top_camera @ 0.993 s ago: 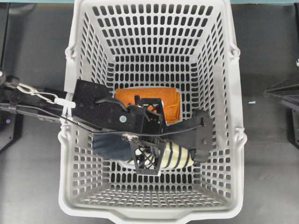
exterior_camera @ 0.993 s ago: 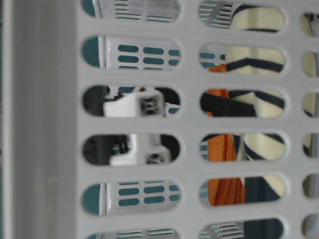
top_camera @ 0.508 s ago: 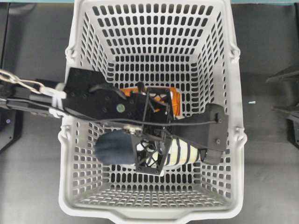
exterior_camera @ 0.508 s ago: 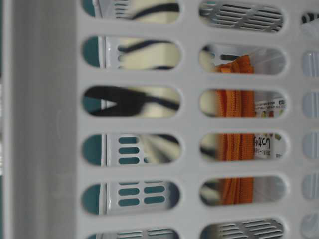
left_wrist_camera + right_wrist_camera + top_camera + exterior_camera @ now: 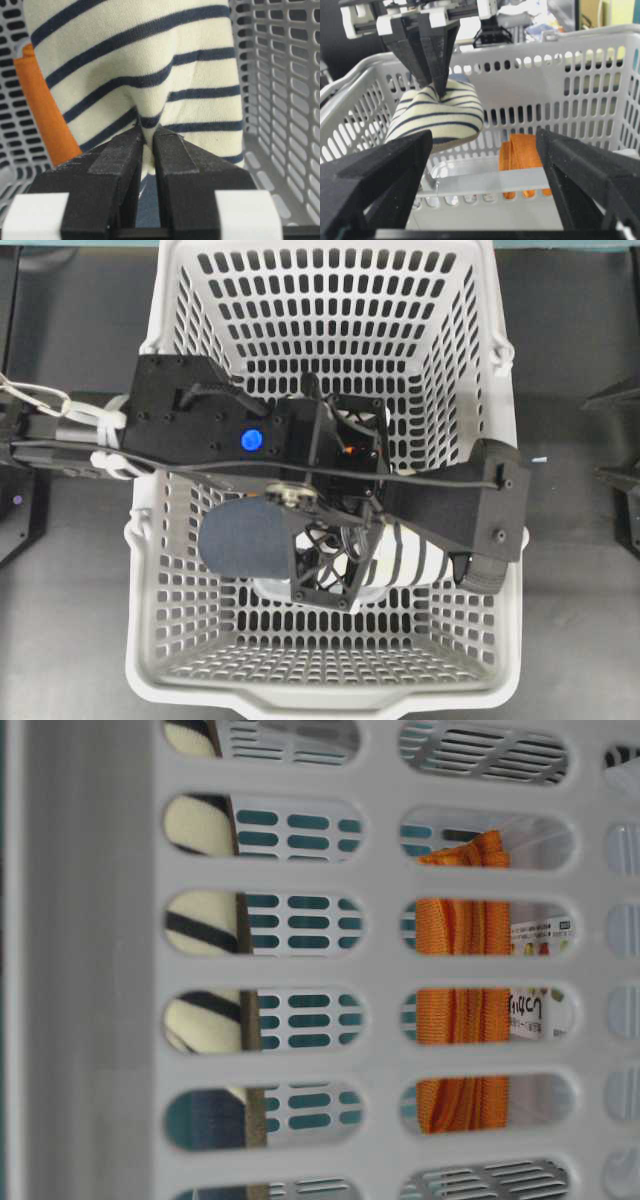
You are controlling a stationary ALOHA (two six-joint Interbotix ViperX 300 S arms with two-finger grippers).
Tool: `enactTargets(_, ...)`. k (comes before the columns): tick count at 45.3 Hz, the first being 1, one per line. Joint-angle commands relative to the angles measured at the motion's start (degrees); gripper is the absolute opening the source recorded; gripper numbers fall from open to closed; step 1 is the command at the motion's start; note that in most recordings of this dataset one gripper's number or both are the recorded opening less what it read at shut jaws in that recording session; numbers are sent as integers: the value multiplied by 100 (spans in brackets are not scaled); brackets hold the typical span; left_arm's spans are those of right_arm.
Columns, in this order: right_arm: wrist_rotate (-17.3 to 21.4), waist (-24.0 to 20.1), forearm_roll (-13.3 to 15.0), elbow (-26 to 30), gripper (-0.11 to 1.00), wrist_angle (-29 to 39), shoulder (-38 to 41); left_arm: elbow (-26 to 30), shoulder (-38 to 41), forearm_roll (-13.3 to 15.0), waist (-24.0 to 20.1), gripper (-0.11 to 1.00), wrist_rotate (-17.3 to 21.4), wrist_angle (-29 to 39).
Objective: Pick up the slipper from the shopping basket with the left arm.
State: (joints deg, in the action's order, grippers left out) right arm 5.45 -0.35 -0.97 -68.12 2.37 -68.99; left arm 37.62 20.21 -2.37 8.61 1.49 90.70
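The light grey plastic basket wall with rounded oblong slots [image 5: 380, 960] fills the whole view, very close and slightly blurred. Through the left column of slots shows a soft cream fabric slipper with dark navy stripes [image 5: 200, 925], its brownish edge running straight down the openings, with a dark navy part visible in the lower slot. Behind it the basket's far slotted wall appears against a teal background. Through the middle column hangs a folded orange knitted cloth [image 5: 455, 1020], upright, well apart from the slipper. Just beside the cloth on its right sits what may be a printed white label [image 5: 535, 1010], too blurred to read.
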Motion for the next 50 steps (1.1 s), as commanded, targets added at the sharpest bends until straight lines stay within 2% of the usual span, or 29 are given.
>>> enactTargets(1, -9, 0, -26, 79, 80, -26, 26, 132, -97, -18, 35, 6, 0, 9)
enactTargets(50, 0, 0, -18, 26, 80, -26, 35, 53, -97, -18, 62, 6, -9, 9)
